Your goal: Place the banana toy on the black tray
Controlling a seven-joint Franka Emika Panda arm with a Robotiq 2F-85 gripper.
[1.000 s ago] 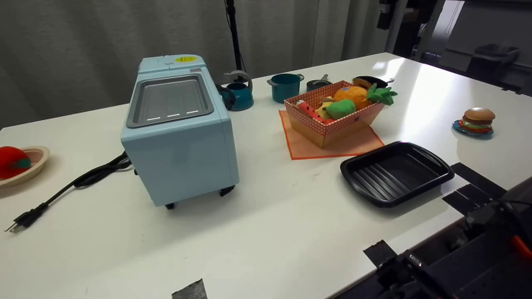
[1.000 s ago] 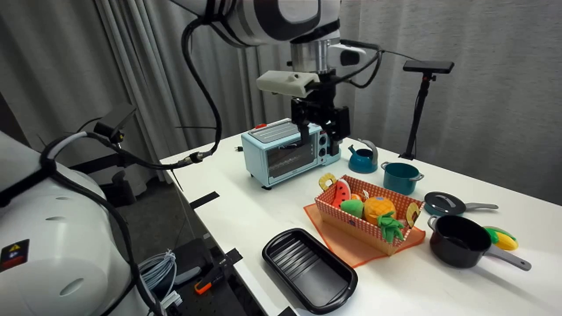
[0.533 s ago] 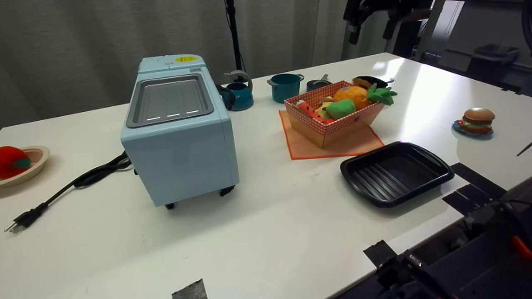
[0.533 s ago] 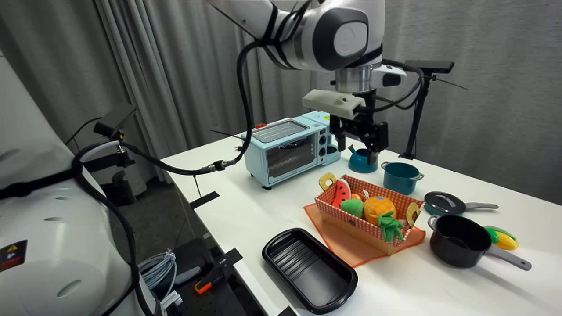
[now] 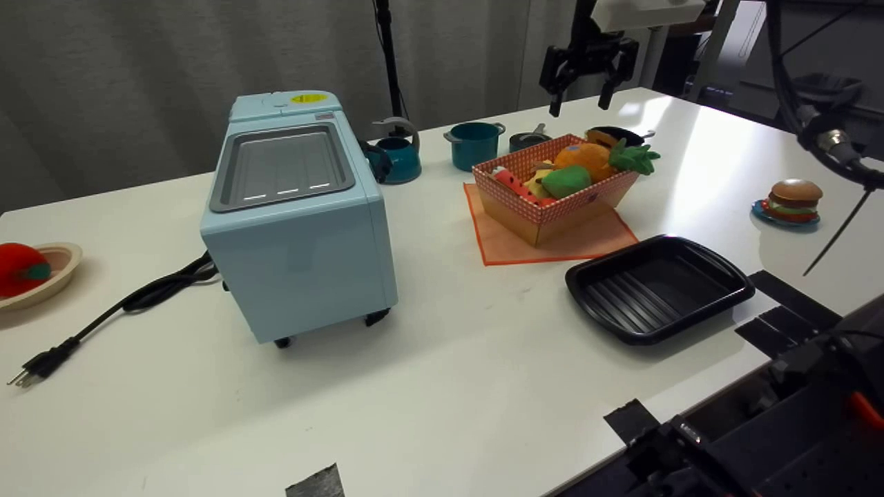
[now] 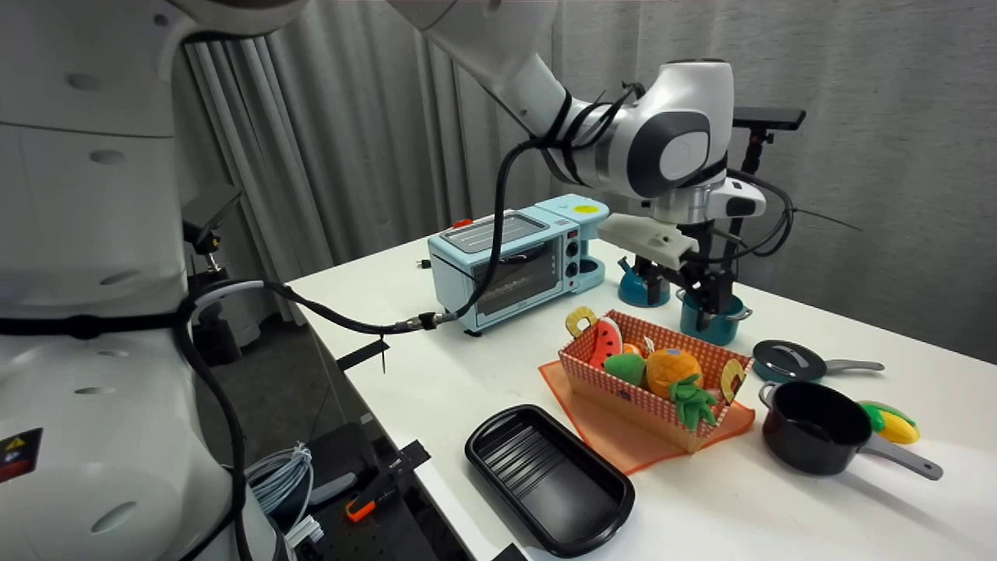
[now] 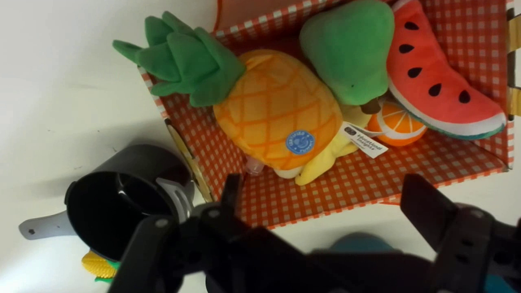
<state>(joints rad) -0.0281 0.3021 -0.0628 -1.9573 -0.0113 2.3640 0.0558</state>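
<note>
In an exterior view, pincer hangs in the air near the checkered basket, spread apart. In an exterior view, black tray sits on the tabletop near the basket, long-handled pot just beside the basket's end. Wrist view: pincer wide, banana toy inside the basket, probably the pale-yellow piece partly under the pineapple toy, outline mostly hidden.

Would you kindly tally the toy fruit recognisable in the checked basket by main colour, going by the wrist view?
Orange: 2 (toy pineapple, toy orange)
Green: 1 (toy pear)
Red: 1 (toy watermelon slice)
Pale yellow: 1 (banana toy, partly covered)
Total: 5; the pale pieces at the edge of the toy pineapple are too hidden to name.
</note>
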